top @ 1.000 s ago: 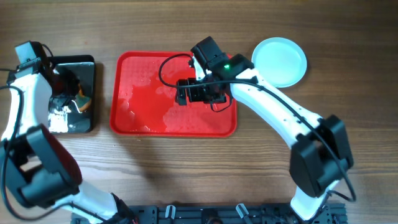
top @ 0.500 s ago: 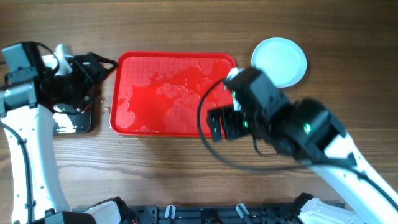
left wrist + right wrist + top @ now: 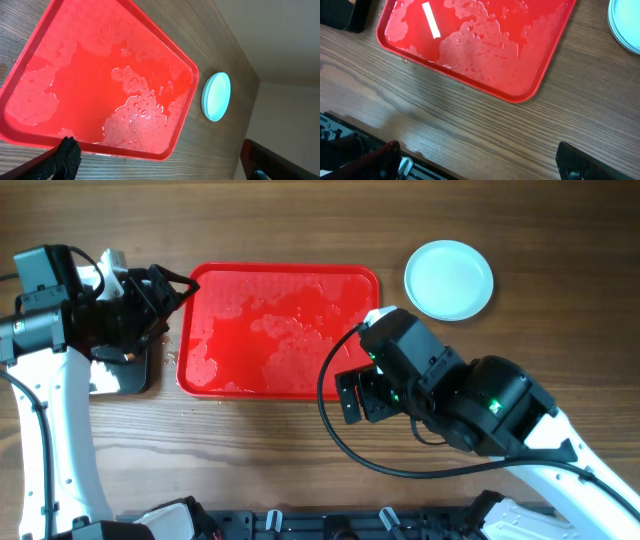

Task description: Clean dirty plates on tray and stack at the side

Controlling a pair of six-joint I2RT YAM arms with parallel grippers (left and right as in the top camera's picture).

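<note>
Hovering over the left edge of the brown wood-grain table [image 3: 250, 470], the left gripper [image 3: 162, 302] has its black fingers spread wide with nothing between them. It sits just off the left short side of the large red rectangular plastic tray [image 3: 280, 269]. Beneath that arm lies a smaller black rectangular tray [image 3: 128, 375], mostly hidden by the arm.

The red tray lies at the middle of the table, its long sides parallel to the table's far edge. It carries no plates; its floor is covered with pale patches and beads of liquid, thickest toward the far side and the right half. The right wrist view catches a white bar-shaped glint on the wet surface.

The round pale aqua plates [image 3: 449, 279] sit together as one stack on the bare wood near the table's far right corner, apart from the tray's far right corner and clear of both arms. The top face is plain pale aqua. The left wrist view shows layered rims at the stack's side, but how many plates there are cannot be told.

The right gripper [image 3: 477, 152] hangs above the wood just beyond the tray's near right corner. Its two fingers stand far apart and hold nothing.
</note>
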